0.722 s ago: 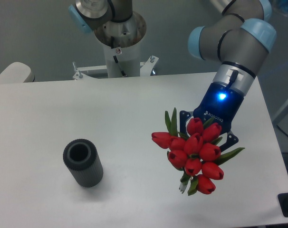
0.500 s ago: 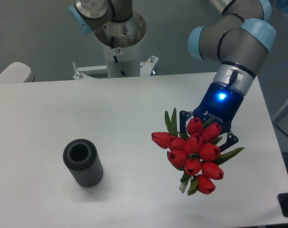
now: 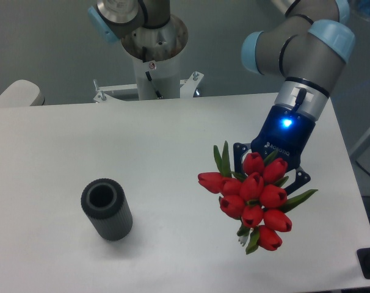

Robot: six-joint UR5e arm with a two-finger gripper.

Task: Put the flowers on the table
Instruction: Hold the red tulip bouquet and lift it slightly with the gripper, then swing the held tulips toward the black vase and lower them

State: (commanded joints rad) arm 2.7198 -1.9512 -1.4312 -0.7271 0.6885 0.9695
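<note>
The flowers [image 3: 253,198], a bunch of red tulips with green leaves, hang over the right part of the white table [image 3: 160,159]. Their heads face the camera and hide most of the stems. My gripper [image 3: 267,177] sits right behind the bunch with its blue light on, shut on the stems. The fingertips are hidden by the blooms. A short end of the stems pokes out below the lowest tulips.
A dark grey ribbed cylinder vase [image 3: 106,209] stands upright on the left part of the table, well away from the bunch. The arm's base column [image 3: 153,58] rises behind the table's far edge. The table's right edge runs close to the gripper.
The gripper and the flowers have shifted slightly to the right. The vase has not moved.
</note>
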